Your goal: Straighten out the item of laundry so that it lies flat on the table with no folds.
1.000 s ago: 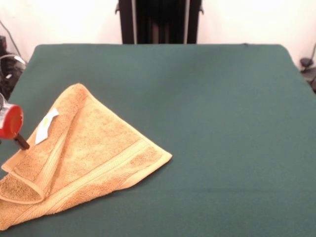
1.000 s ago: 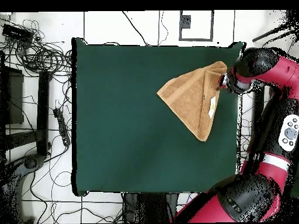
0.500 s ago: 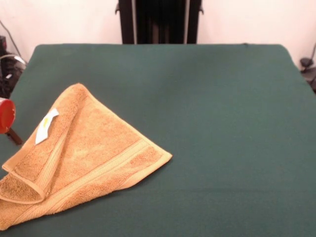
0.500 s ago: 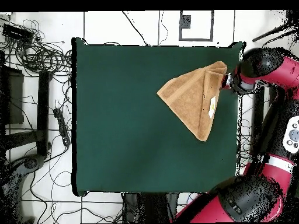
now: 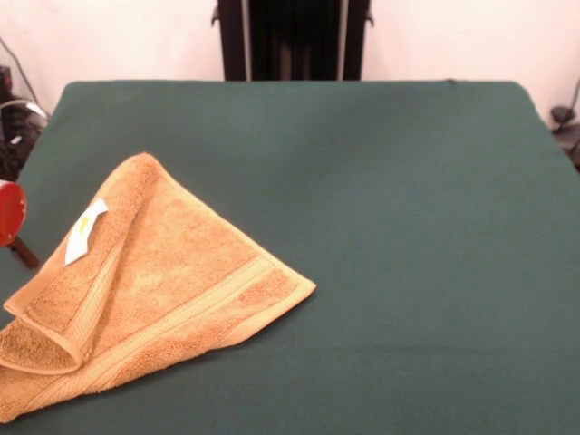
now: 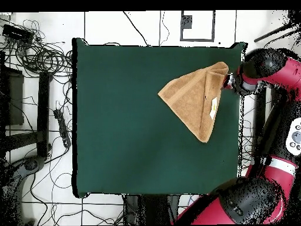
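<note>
**A:** Front view first: what differs from a second ago?

**B:** The gripper has drawn off to the left. A second ago its red end and dark tip stood over the left edge of the towel, close to the white label. Now only a sliver of the red part and the dark tip show at the left edge of the picture, just beside the towel and off the cloth. Against the picture half a second back it has hardly moved.

**A:** And the towel itself?

**B:** Unchanged. It lies at the near left of the green surface, folded into a rough triangle, with one point toward the middle of the surface, one toward the far left, and its near left part rolled over on itself. A ribbed band runs along its near right edge. The fold is still there, so it is not flat.

**A:** Does the overhead view agree?

**B:** Yes. There the towel sits by the right edge of the surface, toward the upper corner, and the arm reaches in from the right. The gripper hangs at the surface's edge, right next to the towel's upper corner; a second ago it was further over the cloth.

**A:** Is the gripper released or clenched? Does it hold anything?

**B:** I cannot tell how it stands. Neither view shows it carrying the towel, and whether it touches the towel's edge I cannot say.
</note>
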